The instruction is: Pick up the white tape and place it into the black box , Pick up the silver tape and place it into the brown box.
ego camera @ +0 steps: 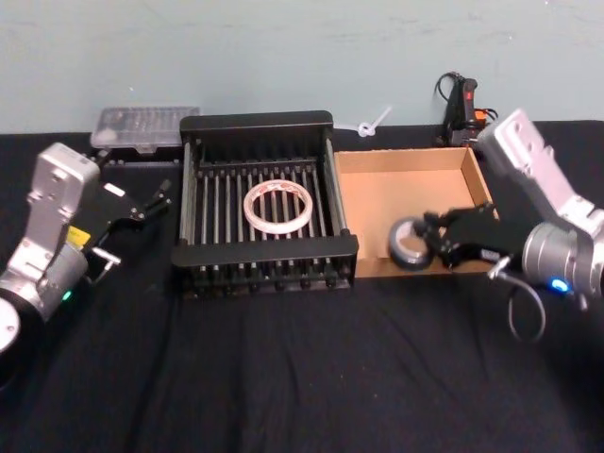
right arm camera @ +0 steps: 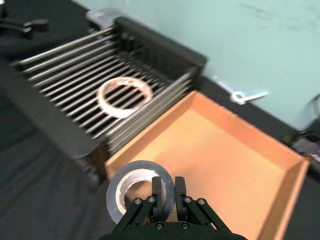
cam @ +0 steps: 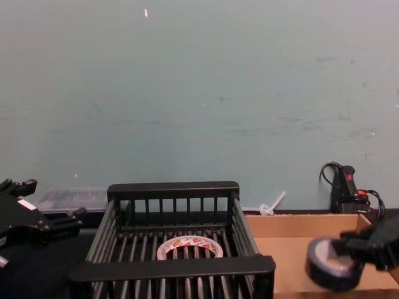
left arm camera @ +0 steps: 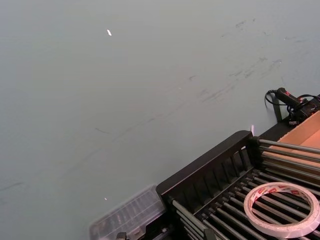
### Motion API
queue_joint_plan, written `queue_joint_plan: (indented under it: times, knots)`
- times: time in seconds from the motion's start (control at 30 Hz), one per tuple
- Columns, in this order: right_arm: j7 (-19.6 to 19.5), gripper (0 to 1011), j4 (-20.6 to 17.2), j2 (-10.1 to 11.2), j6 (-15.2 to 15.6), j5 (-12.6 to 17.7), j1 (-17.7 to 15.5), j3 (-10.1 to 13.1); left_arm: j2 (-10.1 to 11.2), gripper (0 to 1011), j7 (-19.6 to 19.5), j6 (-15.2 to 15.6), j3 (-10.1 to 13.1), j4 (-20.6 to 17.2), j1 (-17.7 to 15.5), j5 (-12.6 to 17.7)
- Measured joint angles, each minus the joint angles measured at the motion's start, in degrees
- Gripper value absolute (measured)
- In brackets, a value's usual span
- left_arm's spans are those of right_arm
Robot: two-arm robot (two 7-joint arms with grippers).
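Note:
The silver tape (ego camera: 411, 243) hangs tilted over the near left corner of the brown box (ego camera: 406, 189), with my right gripper (ego camera: 436, 242) shut on its wall. In the right wrist view the fingers (right arm camera: 159, 192) pinch the silver tape (right arm camera: 131, 192) just above the brown box (right arm camera: 225, 150). From the chest, the silver tape (cam: 332, 265) sits at the right gripper (cam: 356, 249). The white tape (ego camera: 278, 208) lies flat on the bars of the black box (ego camera: 264, 123). My left gripper (ego camera: 151, 200) stays open to the left of that crate, holding nothing.
A clear plastic case (ego camera: 144, 127) lies behind the crate's left corner. A black device with a cable (ego camera: 462, 104) and a white zip tie (ego camera: 373, 123) rest at the back by the wall. Black cloth covers the table.

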Motion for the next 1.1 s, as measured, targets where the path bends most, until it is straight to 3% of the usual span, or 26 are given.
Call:
queue_joint_plan:
  times: [0.6,1.1]
  knots:
    - [-2.7,158,10.6,-6.8,0.5,-3.5,6.0,1.7,0.0,1001,0.0,0.0,0.0,0.0,0.0,0.0]
    - [-2.8,158,11.1,-7.2,0.3,-3.8,6.2,1.8,0.0,1001,0.0,0.0,0.0,0.0,0.0,0.0]
